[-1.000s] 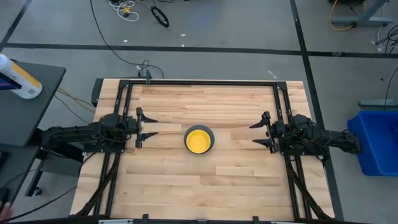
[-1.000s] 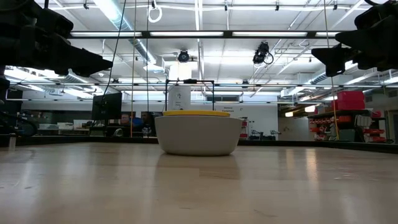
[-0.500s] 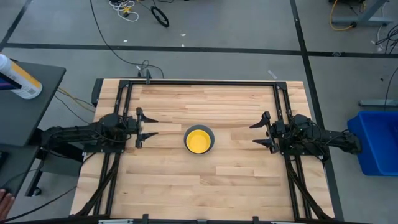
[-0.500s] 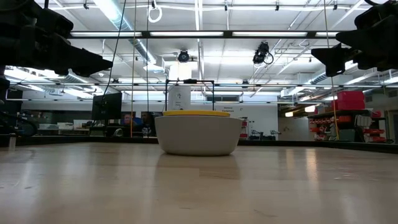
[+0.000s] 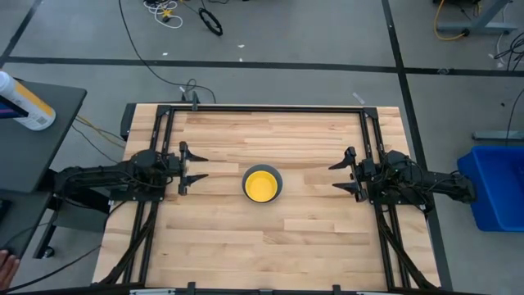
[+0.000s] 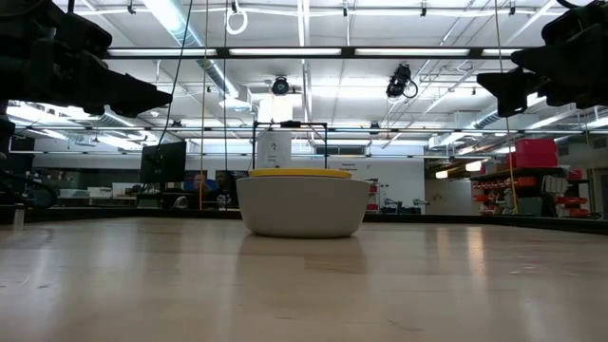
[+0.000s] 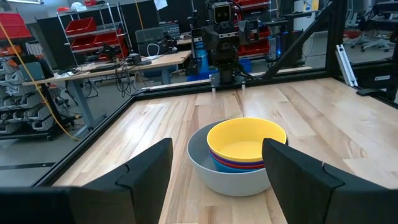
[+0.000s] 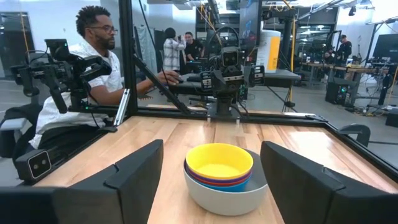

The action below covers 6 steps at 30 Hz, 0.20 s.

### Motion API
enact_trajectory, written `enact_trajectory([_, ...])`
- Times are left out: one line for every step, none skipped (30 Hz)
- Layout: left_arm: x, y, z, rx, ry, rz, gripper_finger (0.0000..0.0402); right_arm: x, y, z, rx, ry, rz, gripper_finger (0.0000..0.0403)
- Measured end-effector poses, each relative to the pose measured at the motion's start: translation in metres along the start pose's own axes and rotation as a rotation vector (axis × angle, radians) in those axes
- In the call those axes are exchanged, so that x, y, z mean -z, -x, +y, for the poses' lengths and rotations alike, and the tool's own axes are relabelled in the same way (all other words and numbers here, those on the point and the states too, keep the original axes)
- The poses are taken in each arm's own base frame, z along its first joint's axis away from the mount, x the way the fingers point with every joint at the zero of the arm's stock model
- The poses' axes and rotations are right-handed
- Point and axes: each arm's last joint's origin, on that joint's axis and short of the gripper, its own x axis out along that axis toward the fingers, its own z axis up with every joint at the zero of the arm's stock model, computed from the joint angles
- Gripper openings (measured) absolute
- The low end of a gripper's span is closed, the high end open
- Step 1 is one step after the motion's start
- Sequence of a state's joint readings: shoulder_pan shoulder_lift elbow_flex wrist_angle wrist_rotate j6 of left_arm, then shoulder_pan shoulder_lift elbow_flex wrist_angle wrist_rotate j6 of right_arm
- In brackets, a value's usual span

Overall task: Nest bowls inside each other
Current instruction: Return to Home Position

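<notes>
The bowls sit nested in one stack at the middle of the table [image 5: 270,246]: a grey bowl [image 7: 224,177] outermost with its base on the wood, blue and red rims inside it, and a yellow bowl [image 5: 261,186] on top. My left gripper [image 5: 195,168] stands open at the table's left side, level and pointing at the stack, well short of it. My right gripper [image 5: 337,177] stands open at the right side, likewise level and facing the stack [image 8: 219,176]. Nothing is between either pair of fingers.
Black frame rails [image 5: 262,109] run along the table's far, left and right sides. Bare wood lies all around the stack. Beyond the table a person [image 8: 93,56] sits at a desk, and a blue bin [image 5: 498,187] stands on the floor to the right.
</notes>
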<state>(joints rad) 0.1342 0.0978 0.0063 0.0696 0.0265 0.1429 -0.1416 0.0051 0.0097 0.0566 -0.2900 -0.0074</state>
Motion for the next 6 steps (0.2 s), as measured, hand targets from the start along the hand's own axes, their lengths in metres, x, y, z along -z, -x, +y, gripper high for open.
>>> enact_trajectory([0.0000, 0.0000, 0.0000, 0.000, 0.000, 0.000, 0.0256, 0.0000, 0.0000, 0.0000, 0.000, 0.000, 0.000, 0.0277])
enact_trajectory([0.0000, 0.0000, 0.0000, 0.000, 0.000, 0.000, 0.0255, 0.0000, 0.0000, 0.0000, 0.000, 0.000, 0.000, 0.0275])
enact_trajectory([0.0000, 0.0000, 0.0000, 0.000, 0.000, 0.000, 0.0255, 0.0000, 0.0000, 0.0000, 0.000, 0.000, 0.000, 0.0273])
enact_trajectory([0.0000, 0.0000, 0.0000, 0.000, 0.000, 0.000, 0.0255, 0.0000, 0.0000, 0.0000, 0.000, 0.000, 0.000, 0.0271])
enact_trajectory([0.0000, 0.0000, 0.0000, 0.000, 0.000, 0.000, 0.0255, 0.0000, 0.0000, 0.0000, 0.000, 0.000, 0.000, 0.0269])
enact_trajectory([0.0000, 0.0000, 0.0000, 0.000, 0.000, 0.000, 0.0255, 0.0000, 0.0000, 0.0000, 0.000, 0.000, 0.000, 0.0267])
